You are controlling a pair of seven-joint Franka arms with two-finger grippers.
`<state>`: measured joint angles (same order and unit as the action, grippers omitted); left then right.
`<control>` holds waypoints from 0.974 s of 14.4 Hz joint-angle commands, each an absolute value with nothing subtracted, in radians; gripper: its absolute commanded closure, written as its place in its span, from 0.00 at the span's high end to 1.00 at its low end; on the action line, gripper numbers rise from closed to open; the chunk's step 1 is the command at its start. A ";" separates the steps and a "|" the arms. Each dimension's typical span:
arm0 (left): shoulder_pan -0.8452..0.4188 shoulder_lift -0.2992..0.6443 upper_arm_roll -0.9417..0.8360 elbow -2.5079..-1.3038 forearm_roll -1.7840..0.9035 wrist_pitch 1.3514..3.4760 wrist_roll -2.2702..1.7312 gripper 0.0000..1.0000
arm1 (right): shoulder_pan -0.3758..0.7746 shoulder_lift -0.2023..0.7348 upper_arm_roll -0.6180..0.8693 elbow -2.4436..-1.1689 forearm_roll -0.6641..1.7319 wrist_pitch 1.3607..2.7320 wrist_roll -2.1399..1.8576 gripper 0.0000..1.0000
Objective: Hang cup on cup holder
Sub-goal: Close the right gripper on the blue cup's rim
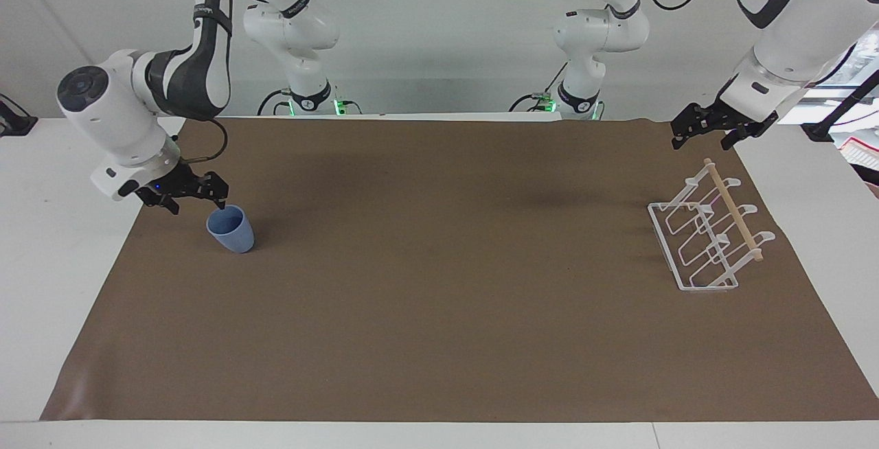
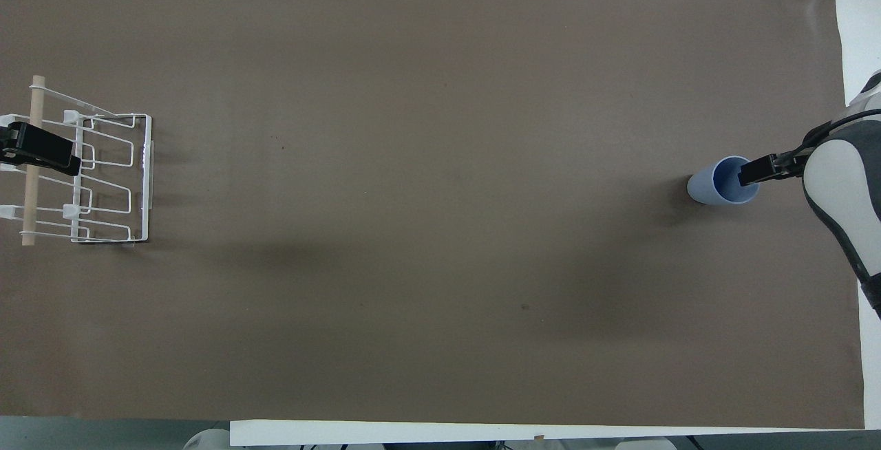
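Right gripper (image 1: 196, 200) low, open; left gripper (image 1: 711, 130) raised.

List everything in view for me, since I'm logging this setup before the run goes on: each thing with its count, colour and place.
cup: one, light blue, upright on the mat toward the right arm's end of the table.
cup holder: one, white wire with a pale wooden rod on top, on the mat toward the left arm's end; nothing hangs on it.
mat: one, brown, covering most of the table.
table: one, white, showing around the mat.
right gripper: one, black, open, at the cup's rim with one fingertip at the mouth.
left gripper: one, black, open, waiting above the mat's edge near the cup holder.
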<state>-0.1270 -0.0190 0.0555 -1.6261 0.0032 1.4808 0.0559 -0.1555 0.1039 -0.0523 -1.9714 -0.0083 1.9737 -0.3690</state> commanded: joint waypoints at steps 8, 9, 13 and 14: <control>-0.127 -0.035 0.054 -1.635 0.018 1.476 0.048 1.00 | -0.180 0.124 -0.048 -2.048 0.017 2.123 -0.494 0.81; -0.127 -0.034 0.054 -1.635 0.018 1.474 0.048 1.00 | -0.179 0.124 -0.048 -2.057 0.017 2.131 -0.494 0.79; -0.127 -0.035 0.054 -1.635 0.020 1.474 0.048 1.00 | -0.187 0.132 -0.048 -2.072 0.015 2.151 -0.500 0.63; -0.127 -0.035 0.054 -1.635 0.018 1.476 0.048 1.00 | -0.186 0.132 -0.048 -2.072 0.015 2.149 -0.499 0.57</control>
<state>-0.1270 -0.0190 0.0555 -1.6261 0.0032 1.4808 0.0559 -0.1745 0.1340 -0.0522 -2.0572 -0.0066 2.1285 -0.4676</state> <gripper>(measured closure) 0.000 0.313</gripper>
